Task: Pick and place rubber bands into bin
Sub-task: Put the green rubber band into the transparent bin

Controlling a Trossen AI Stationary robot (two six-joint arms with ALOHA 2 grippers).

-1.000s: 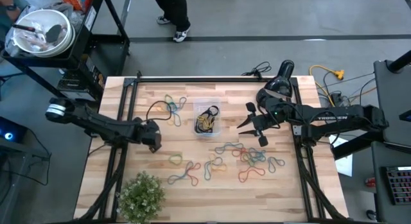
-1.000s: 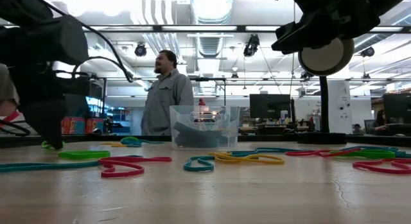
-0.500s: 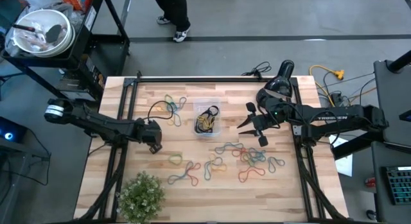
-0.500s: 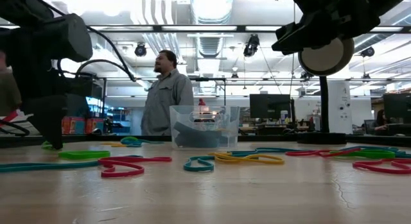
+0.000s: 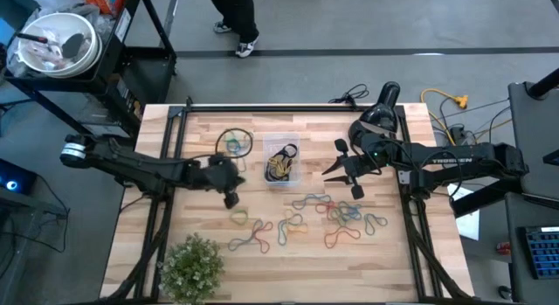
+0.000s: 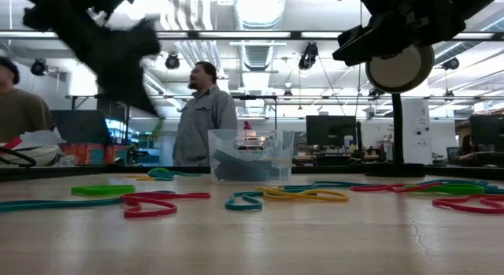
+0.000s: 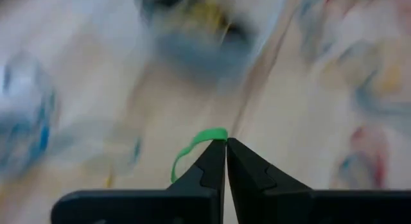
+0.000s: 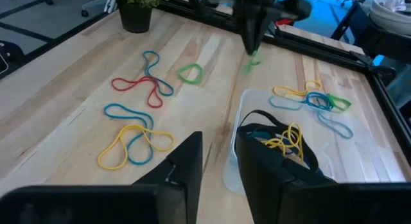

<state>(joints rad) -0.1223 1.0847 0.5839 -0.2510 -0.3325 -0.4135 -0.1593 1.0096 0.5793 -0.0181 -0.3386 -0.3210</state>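
The left gripper (image 7: 225,142) pinches a green rubber band (image 7: 192,147), lifted left of the bin (image 5: 282,161) for dropping in. The right gripper (image 5: 342,174) waits right of the bin, fingers part open, empty

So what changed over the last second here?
The left gripper closed on a green rubber band, lifted off the table and swung toward the bin. The right gripper stayed beside the bin, and the loose rubber bands lie as before.

We see: bin (image 5: 282,162) mid-table (image 5: 393,261) | left hand (image 5: 230,198) left of bin | right hand (image 5: 342,176) right | loose rubber bands (image 5: 306,219) before bin | plant (image 5: 192,266) front-left corner
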